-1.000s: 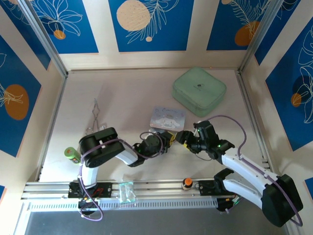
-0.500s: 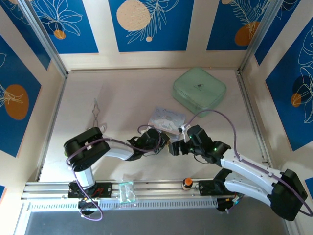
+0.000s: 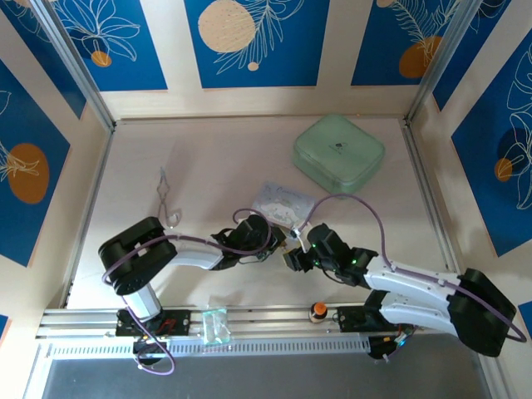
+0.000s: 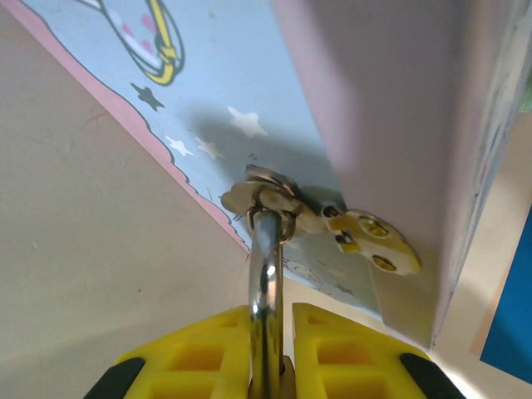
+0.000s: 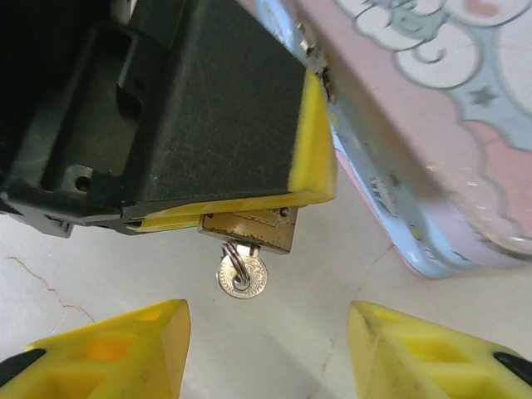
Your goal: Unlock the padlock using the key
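Left arm extends low from its base toward 2 o'clock. Left gripper (image 3: 271, 242) has its yellow fingers clamped on the padlock (image 5: 249, 232). Right arm stretches low toward 10 o'clock. Right gripper (image 5: 268, 345) sits just at 4 o'clock of the left one, fingers spread apart.

Free gap inside right gripper (image 5: 266, 349), under key (image 5: 242, 274); tin (image 5: 432, 166) blocks right side, left gripper (image 4: 272, 345) w/ padlock (image 5: 249, 231) above.

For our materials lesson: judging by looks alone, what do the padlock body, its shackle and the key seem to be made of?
The padlock body looks like brass: dull yellow-gold, faintly brushed. The shackle is probably chromed steel: mirror-bright silver with sharp highlights. The key is a pale silvery metal, perhaps nickel-plated; smooth sheen, alloy unclear.
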Available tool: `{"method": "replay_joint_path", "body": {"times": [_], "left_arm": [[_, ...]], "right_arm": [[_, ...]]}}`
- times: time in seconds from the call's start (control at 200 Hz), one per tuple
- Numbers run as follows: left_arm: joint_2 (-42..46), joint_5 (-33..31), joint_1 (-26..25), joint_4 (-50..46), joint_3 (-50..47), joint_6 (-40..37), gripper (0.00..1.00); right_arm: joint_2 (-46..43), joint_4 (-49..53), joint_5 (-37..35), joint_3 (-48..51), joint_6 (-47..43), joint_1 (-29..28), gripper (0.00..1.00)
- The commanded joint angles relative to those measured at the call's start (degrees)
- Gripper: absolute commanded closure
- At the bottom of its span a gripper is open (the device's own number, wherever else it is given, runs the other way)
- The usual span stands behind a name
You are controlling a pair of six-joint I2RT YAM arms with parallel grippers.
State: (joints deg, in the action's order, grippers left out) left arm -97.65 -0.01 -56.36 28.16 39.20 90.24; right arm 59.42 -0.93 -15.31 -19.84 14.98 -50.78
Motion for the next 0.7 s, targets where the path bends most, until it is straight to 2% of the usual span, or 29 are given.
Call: {"method": "replay_joint_path", "body": {"times": [0.0, 0.11, 0.345, 0.41, 0.49, 0.53, 0.57, 0.62, 0.695], "left_arm": [[2.25, 1.08, 0.50, -0.19, 0.62, -1.13, 1.00], [1.94, 1.83, 0.46, 1.19, 0.30, -0.39, 1.00], [1.89, 2.68, 0.46, 3.13, -0.15, 0.50, 1.00], [2.00, 2.99, 0.46, 3.92, -0.43, 0.89, 1.00], [2.19, 3.41, 0.46, 3.79, -0.36, 0.73, 1.00], [2.18, 3.57, 0.46, 4.10, -0.35, 0.86, 1.00], [1.97, 3.98, 0.42, 4.94, -0.64, 1.35, 1.00], [1.63, 4.30, 0.46, 6.60, -1.07, 2.02, 1.00], [1.14, 4.75, 0.49, 7.72, -1.36, 2.57, 1.00]], "right_arm": [[3.52, -5.35, -2.40, -1.61, -1.24, -1.60, 0.53], [5.47, -10.23, -2.71, -0.62, -1.89, -2.83, 0.62], [8.89, -16.81, -4.51, -0.15, -3.98, -4.97, 0.66], [10.62, -16.31, -5.67, -0.94, -4.34, -5.19, 0.75], [11.76, -17.37, -6.53, -0.94, -4.52, -5.09, 0.77], [11.98, -18.79, -6.03, -0.57, -4.45, -4.89, 0.84], [12.21, -19.81, -5.83, -0.38, -4.08, -4.61, 1.00], [12.09, -20.60, -5.02, -0.26, -3.02, -4.23, 1.00], [11.17, -23.54, -0.09, 1.03, -2.04, -2.44, 1.00]]}}
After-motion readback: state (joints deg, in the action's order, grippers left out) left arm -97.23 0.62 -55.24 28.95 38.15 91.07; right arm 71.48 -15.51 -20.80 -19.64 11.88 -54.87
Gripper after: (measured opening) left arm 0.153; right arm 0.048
